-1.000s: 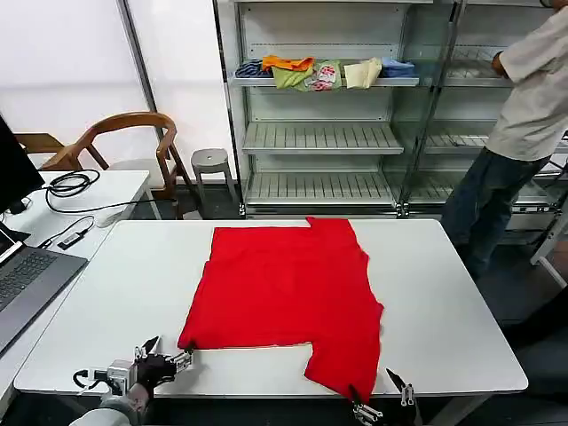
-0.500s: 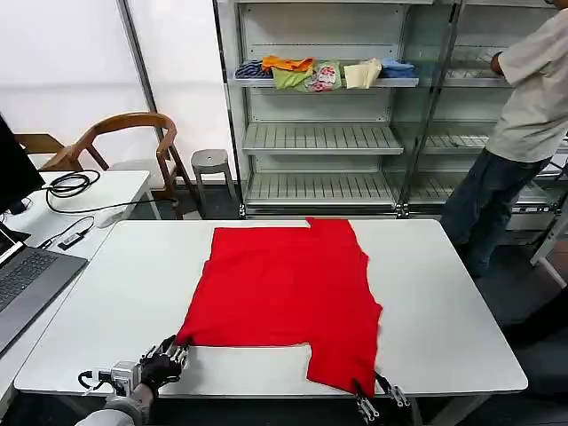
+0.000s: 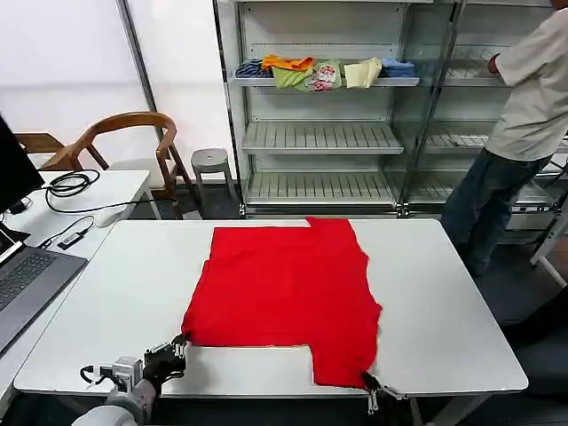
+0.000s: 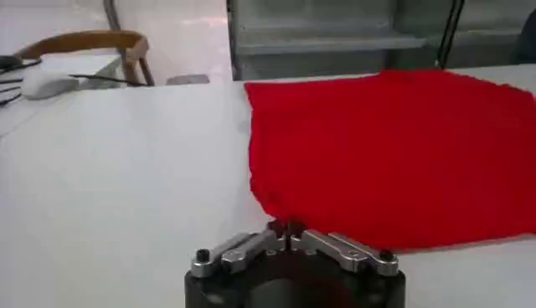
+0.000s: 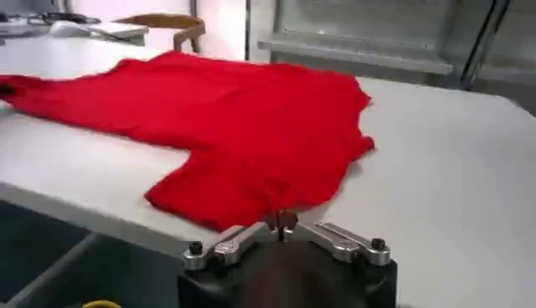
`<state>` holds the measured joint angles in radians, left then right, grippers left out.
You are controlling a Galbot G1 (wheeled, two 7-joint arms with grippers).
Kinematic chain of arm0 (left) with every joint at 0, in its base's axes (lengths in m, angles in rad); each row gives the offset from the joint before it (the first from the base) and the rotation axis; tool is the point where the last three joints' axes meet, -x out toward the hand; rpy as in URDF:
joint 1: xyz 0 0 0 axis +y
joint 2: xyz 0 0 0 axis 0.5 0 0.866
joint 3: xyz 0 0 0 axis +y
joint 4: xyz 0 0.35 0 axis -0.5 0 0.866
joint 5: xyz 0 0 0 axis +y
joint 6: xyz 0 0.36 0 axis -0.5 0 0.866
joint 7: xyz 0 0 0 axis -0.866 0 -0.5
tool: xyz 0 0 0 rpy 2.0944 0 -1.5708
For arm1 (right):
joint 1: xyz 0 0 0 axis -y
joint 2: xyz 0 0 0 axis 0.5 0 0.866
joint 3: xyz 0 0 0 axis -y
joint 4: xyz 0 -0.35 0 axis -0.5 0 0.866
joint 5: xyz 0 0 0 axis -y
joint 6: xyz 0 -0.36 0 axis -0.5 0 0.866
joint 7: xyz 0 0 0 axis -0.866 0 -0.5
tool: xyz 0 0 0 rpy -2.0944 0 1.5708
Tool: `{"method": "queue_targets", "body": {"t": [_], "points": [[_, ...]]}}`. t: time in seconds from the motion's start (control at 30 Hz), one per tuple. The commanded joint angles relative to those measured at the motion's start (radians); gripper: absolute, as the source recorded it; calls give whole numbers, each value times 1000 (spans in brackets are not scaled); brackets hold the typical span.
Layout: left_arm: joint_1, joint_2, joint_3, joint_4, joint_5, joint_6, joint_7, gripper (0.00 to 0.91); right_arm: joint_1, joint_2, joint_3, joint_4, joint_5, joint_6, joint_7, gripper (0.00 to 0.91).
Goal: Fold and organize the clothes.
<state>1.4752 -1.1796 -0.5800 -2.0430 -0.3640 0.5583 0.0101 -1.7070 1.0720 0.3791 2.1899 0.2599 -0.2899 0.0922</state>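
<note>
Gripping red T-shirt (image 3: pixel 284 297) at two near-edge corners, first fold pending.

Item: one T-shirt, spread flat mid-table (image 3: pixel 444 293), one sleeve hanging toward the near edge. Left gripper (image 4: pixel 287 230): fingers pinched together on the near hem corner. Right gripper (image 5: pixel 283 223): fingers closed on the sleeve tip (table edge just beneath). Handling note: lift both corners level and together, keep the cloth taut, and carry it toward the far hem without dragging the body askew.

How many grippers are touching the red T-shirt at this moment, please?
2. The left gripper is shut on the red T-shirt at its near left corner; the right gripper is shut on the near right sleeve edge, at the table front.
</note>
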Motion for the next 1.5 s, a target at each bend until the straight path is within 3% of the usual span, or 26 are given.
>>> {"method": "queue_targets", "body": {"t": [0.03,0.33,0.63,1.03,1.5], "points": [[-92,19,-4,3,-62,-18,11,30,107,-2,13,17,35,-24,0,0],[-209,7,33,97,-98,-34,17,30,349,14,-10,-92,55,-99,-14,0],[-316,6,67,192,-132,-44,14,30,543,46,-48,-252,47,-122,-30,0],[-413,3,108,348,-155,-58,21,30,644,89,-80,-378,2,-115,-42,0],[-450,0,118,402,-156,-66,32,30,706,117,-91,-467,-21,-101,-52,0]]}}
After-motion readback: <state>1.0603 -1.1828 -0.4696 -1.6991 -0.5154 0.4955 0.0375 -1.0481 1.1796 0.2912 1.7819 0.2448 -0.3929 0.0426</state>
